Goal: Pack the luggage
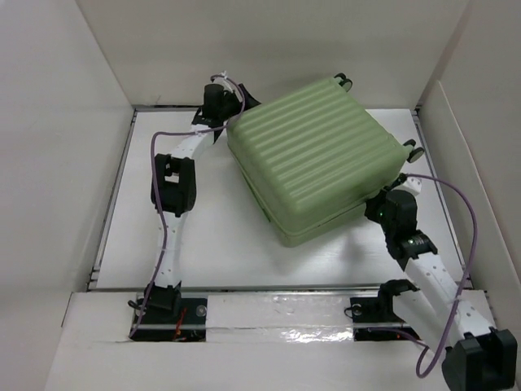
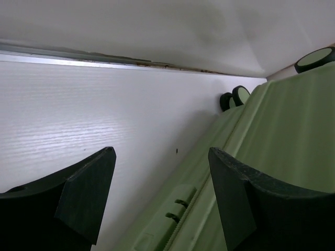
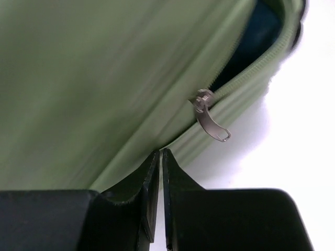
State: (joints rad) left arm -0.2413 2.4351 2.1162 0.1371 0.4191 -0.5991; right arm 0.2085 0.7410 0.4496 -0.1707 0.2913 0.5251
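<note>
The luggage (image 1: 321, 159), a pale green ribbed suitcase, lies flat on the white table with its shells nearly together. My left gripper (image 1: 241, 104) is open at the far left corner; in the left wrist view its fingers (image 2: 161, 152) straddle the seam (image 2: 199, 196), one over the table and one over the shell. My right gripper (image 1: 376, 208) is at the near right edge. In the right wrist view its fingers (image 3: 159, 152) are shut just below the shell with nothing between them. The silver zipper pull (image 3: 212, 123) hangs up and to the right of them. Beyond the slider the zip gapes, showing dark lining (image 3: 251, 36).
Black-and-cream wheels (image 1: 343, 80) stick out at the suitcase's far side, close to the back wall (image 1: 277, 49). White walls enclose the table on the left and right. A metal rail (image 2: 104, 61) runs along the back edge.
</note>
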